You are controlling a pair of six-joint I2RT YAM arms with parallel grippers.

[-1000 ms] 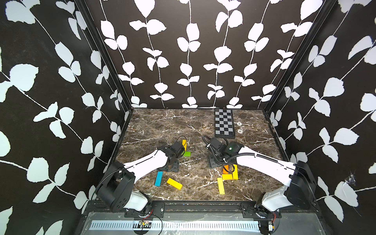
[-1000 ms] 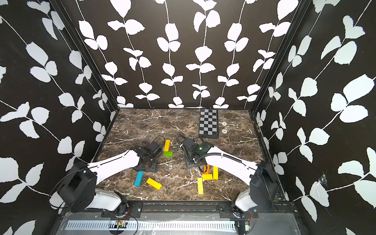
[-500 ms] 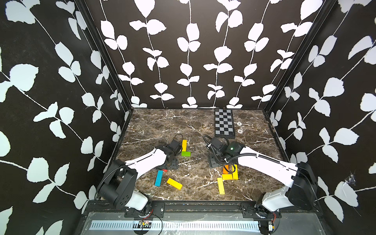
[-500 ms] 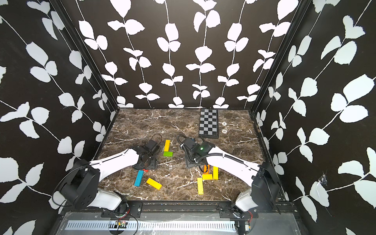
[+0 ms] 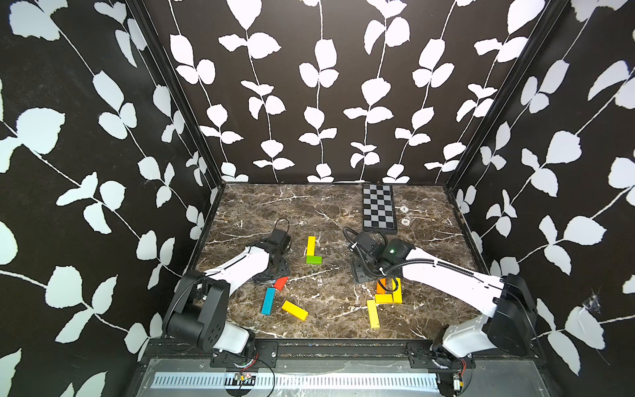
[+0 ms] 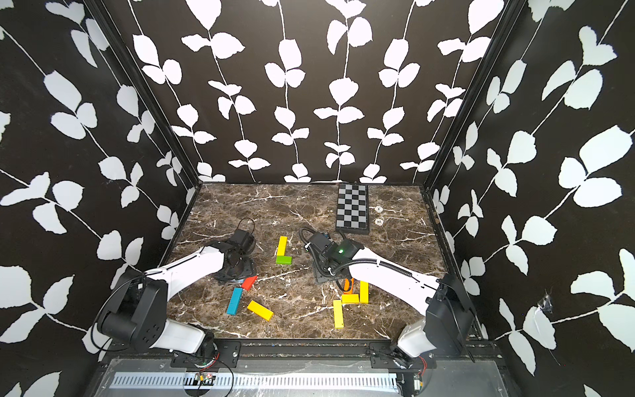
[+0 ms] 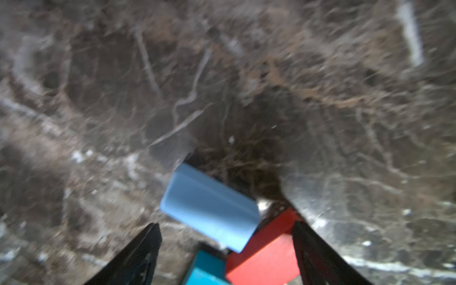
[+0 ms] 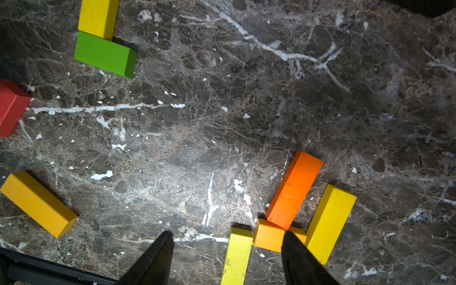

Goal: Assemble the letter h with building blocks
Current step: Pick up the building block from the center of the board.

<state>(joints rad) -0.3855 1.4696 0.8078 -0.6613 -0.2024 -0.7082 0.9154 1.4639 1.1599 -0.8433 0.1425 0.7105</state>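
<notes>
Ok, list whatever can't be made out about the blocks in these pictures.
- Light blue block: hidden under the left gripper in both top views; left wrist view too blurred to tell whether it touches the red block.
- Orange block: partly covered by the right arm in both top views.
- Blue block: cut off by the left wrist view's edge.
- Red block: cut off at the right wrist view's edge.
</notes>
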